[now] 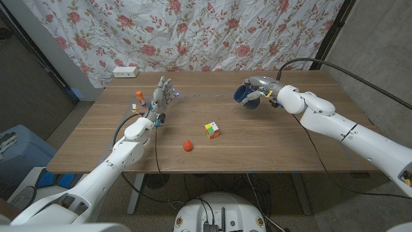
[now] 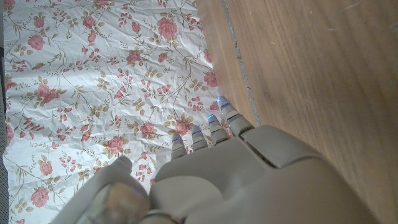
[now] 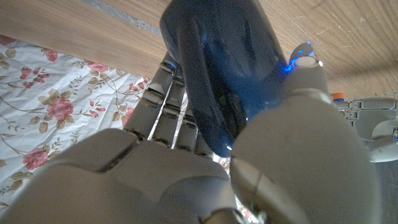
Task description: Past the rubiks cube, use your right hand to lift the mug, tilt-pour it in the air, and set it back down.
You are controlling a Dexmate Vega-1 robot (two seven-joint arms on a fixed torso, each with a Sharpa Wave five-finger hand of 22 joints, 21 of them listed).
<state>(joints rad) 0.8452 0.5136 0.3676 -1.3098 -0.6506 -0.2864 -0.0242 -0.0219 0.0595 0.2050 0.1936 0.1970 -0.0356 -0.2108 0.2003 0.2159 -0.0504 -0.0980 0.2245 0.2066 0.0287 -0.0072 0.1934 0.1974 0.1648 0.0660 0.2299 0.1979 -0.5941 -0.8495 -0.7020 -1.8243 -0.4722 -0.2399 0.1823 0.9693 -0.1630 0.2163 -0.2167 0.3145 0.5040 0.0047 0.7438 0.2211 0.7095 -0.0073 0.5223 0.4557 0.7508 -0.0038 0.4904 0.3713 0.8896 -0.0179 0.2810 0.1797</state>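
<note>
A floral curtain (image 1: 193,32) is hanging behind the wooden table (image 1: 270,151), which is taking up most of the head view. The right arm (image 1: 347,132) is reaching in from the near right corner toward the far side of the table, and the left arm (image 1: 109,171) is stretching in from the near left.

The right hand (image 1: 257,90) is wrapping its fingers (image 3: 165,109) around a dark blue mug (image 1: 246,95), gripping it at the far side of the table, beyond the Rubik's cube (image 1: 212,130). In the head view the mug is appearing tilted onto its side, with its opening facing left; whether it is touching the tabletop cannot be told. In the right wrist view the mug's glossy blue body (image 3: 224,68) is sitting between the fingers and the thumb.

The left hand (image 1: 159,98) is standing with its fingers apart and pointing toward the curtain, holding nothing.

A white power strip (image 1: 125,71) is lying at the far left edge of the table. The Rubik's cube is resting near the table's middle, well apart from the mug. A small red ball-like object (image 1: 187,145) is sitting just left of and nearer than the cube. A small orange-capped item (image 1: 139,95) is standing just left of the left hand; what it is cannot be told.
</note>
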